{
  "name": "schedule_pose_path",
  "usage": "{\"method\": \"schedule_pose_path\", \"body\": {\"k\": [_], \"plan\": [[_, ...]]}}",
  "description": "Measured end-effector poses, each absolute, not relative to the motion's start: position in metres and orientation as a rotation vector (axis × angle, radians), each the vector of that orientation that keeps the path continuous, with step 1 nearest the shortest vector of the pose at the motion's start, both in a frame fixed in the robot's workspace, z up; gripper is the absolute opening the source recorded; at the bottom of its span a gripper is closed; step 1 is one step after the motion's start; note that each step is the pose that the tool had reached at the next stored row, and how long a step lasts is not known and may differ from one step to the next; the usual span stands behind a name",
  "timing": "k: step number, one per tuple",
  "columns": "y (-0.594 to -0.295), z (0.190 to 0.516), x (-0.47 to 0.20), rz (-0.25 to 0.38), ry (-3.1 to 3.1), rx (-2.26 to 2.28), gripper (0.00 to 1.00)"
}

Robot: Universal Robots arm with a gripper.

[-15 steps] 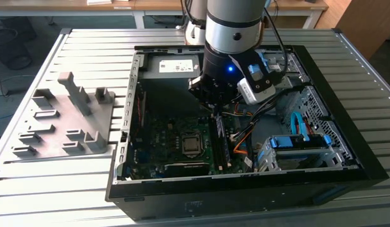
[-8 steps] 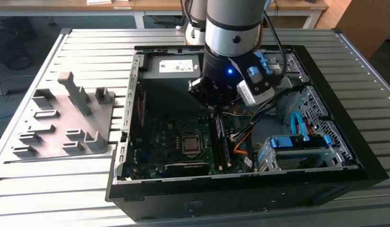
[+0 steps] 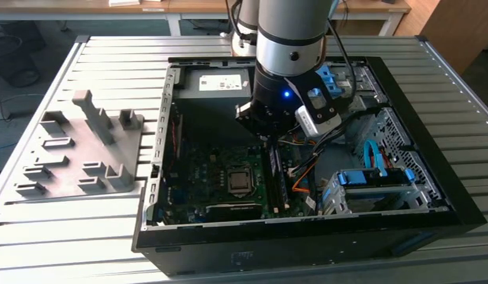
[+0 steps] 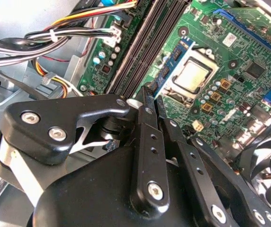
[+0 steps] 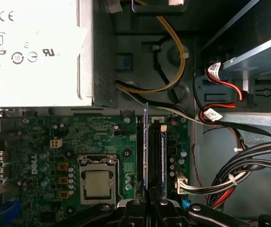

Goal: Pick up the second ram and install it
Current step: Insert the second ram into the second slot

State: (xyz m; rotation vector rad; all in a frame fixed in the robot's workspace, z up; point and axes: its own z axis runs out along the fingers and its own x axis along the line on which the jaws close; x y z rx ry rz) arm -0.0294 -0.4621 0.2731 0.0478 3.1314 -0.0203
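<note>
second ram [image 5: 146, 142] in pincer [image 5: 148, 196]

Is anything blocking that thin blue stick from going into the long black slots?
Nothing visible does. The gripper holds the thin blue circuit-board stick edge-on right over the long black motherboard slots; the bundled cables lie off to one side.

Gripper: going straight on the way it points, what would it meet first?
Likely the black slots beside the processor; the blue memory stick in the gripper would touch them first, though depth is unclear.
</note>
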Motion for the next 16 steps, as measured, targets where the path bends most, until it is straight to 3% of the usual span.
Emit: {"method": "schedule_pose_path", "body": {"k": [16], "plan": [[-0.462, 0.262, -0.029, -0.021, 3.131, 0.048, 0.14]]}}
